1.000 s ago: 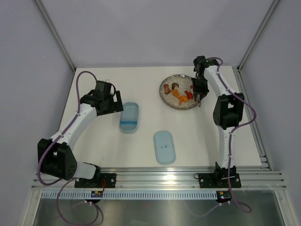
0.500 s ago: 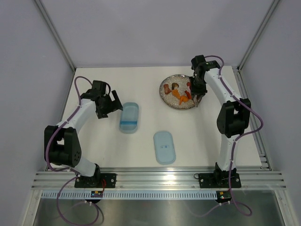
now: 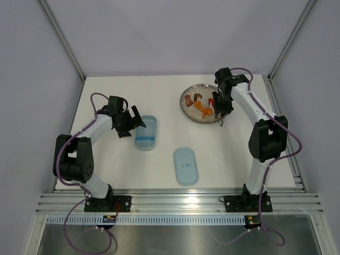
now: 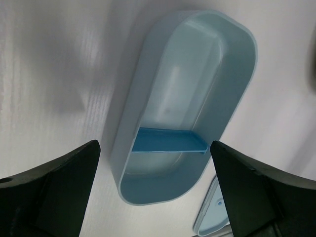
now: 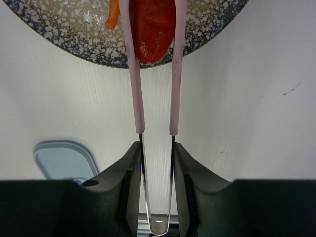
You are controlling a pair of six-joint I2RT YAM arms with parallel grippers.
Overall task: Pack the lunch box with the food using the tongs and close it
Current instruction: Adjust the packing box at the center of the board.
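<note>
The pale-blue lunch box (image 3: 146, 132) lies open on the table, with a blue divider (image 4: 168, 140) across its inside and no food in it. Its lid (image 3: 186, 166) lies apart, nearer the arm bases. My left gripper (image 3: 135, 122) hangs open just left of the tub, its dark fingers (image 4: 49, 197) astride the tub's near end. My right gripper (image 5: 157, 163) is shut on the tongs (image 5: 136, 98), whose pink tips press both sides of a red piece of food (image 5: 152, 29) over the plate's edge. More orange and brown food (image 3: 200, 104) lies on the plate.
The round grey speckled plate (image 3: 189, 110) stands at the back right of the table. The lid's corner (image 5: 64, 160) shows low left in the right wrist view. White walls and metal rails bound the table on all sides.
The left arm has folded its elbow in, with its gripper sliding closer along the tub's left side. The right gripper has shifted slightly left and nearer over the plate's right edge.
</note>
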